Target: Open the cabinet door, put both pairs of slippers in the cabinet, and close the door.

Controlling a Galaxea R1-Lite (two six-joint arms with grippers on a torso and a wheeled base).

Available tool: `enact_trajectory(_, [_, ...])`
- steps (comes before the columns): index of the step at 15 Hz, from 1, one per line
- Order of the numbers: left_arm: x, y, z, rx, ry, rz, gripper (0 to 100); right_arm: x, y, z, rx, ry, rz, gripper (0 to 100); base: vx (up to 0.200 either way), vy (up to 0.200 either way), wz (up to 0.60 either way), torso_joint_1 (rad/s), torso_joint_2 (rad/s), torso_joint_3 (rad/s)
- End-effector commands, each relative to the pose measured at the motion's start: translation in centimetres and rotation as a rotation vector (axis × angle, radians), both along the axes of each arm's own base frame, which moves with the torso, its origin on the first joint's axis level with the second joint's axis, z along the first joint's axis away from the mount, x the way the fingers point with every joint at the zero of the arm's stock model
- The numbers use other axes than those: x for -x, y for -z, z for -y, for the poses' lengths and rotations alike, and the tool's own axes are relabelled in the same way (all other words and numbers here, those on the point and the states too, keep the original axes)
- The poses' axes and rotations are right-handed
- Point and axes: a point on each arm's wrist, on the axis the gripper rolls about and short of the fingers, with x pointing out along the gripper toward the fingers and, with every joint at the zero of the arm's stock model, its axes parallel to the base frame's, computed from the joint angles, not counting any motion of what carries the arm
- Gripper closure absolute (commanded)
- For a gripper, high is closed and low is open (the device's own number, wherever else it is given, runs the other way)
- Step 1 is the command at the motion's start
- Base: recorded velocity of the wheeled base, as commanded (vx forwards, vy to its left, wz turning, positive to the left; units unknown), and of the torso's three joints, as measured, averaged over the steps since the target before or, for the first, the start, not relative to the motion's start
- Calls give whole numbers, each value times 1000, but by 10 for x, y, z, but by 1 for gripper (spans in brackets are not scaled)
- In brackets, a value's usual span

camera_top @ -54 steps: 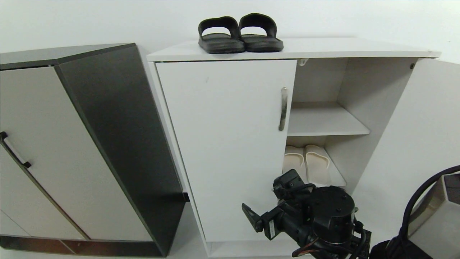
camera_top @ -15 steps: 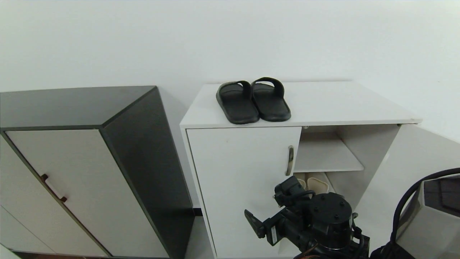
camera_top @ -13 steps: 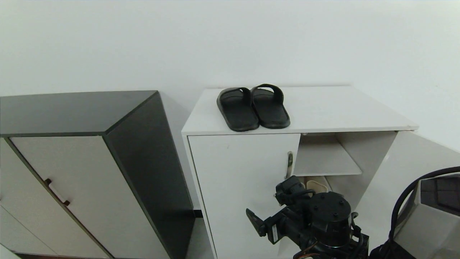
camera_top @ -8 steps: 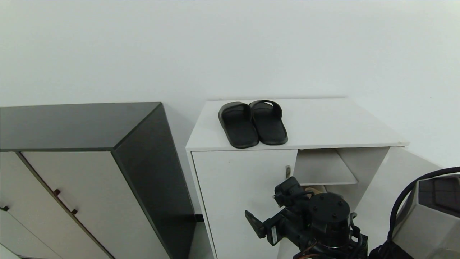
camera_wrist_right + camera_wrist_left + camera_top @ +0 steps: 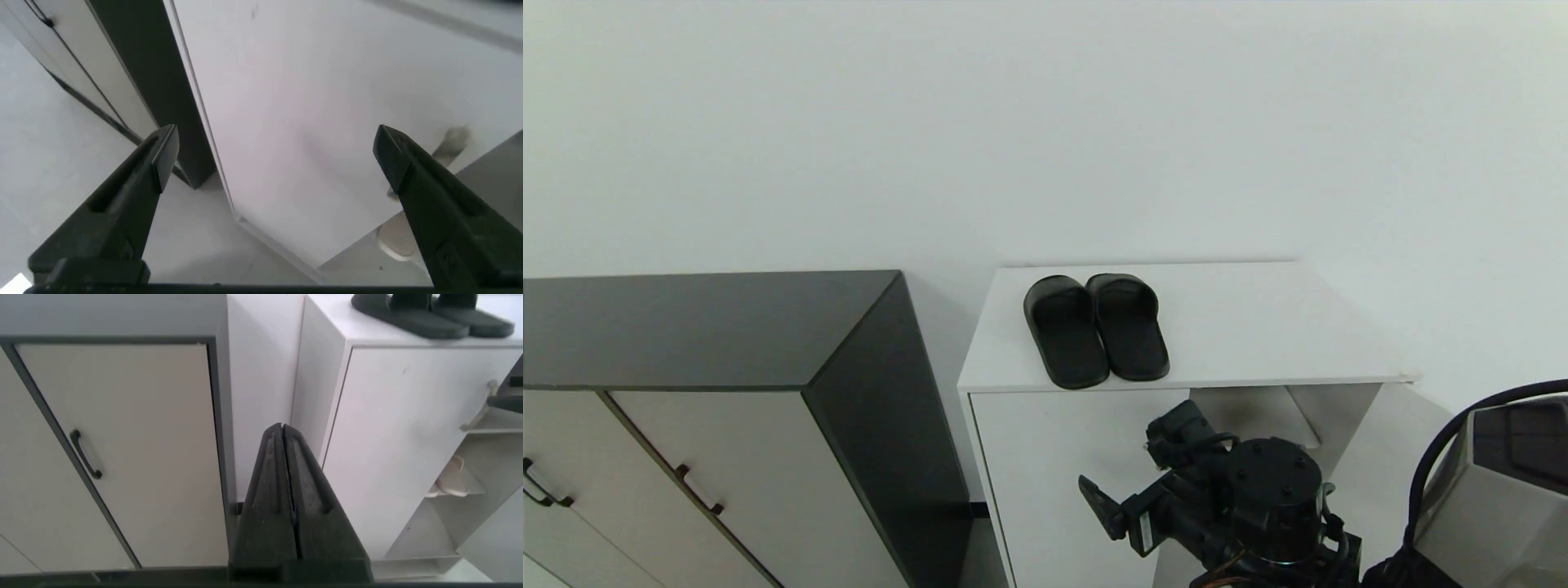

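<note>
A pair of black slippers (image 5: 1096,328) lies side by side on top of the white cabinet (image 5: 1241,327), towards its left side. The cabinet's left door (image 5: 1045,474) is shut and its right door (image 5: 1388,465) stands swung open. A beige slipper (image 5: 452,475) rests low inside the open half, also seen as the beige slipper (image 5: 399,238). My right gripper (image 5: 275,139) is open and empty, in front of the shut door (image 5: 327,106). My left gripper (image 5: 283,433) is shut on nothing, held back from the cabinet (image 5: 409,441). The black slippers (image 5: 433,306) sit high above it.
A dark cabinet with pale doors (image 5: 727,392) stands close to the white one's left side, its handle (image 5: 86,453) facing me. My right arm (image 5: 1241,506) hangs low before the open compartment. A metal handle (image 5: 482,408) is on the shut door.
The whole head view has shifted: the camera has risen, so both cabinets sit lower in the picture and the lower shelf is out of sight. The slippers and arm have not moved.
</note>
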Motion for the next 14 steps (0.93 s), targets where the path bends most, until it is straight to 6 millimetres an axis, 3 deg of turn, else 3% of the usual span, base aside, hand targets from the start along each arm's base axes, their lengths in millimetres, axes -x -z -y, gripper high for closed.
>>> enact_trajectory(1, [0, 0, 0, 0, 0, -1, 100, 0, -2, 0, -10, -4, 30, 0, 0, 0, 0, 286, -608, -334])
enact_trajectory(4, [0, 0, 0, 0, -1, -1, 100, 0, 4, 1, 36, -9, 112, 0, 0, 0, 0, 102, -219, -118])
enact_trajectory(8, [0, 0, 0, 0, -3, -1, 100, 7, -19, 6, 73, -15, 69, 0, 0, 0, 0, 0, 0, 0])
enact_trajectory(9, [0, 0, 0, 0, -3, -1, 100, 12, -30, 7, 75, -21, 21, 0, 0, 0, 0, 0, 0, 0])
enact_trajectory(11, [0, 0, 0, 0, -3, -1, 100, 27, -72, 0, 16, -18, -97, 0, 0, 0, 0, 0, 0, 0])
enact_trajectory(14, [0, 0, 0, 0, -3, -1, 100, 37, -112, -9, -45, 46, -224, 0, 0, 0, 0, 0, 0, 0])
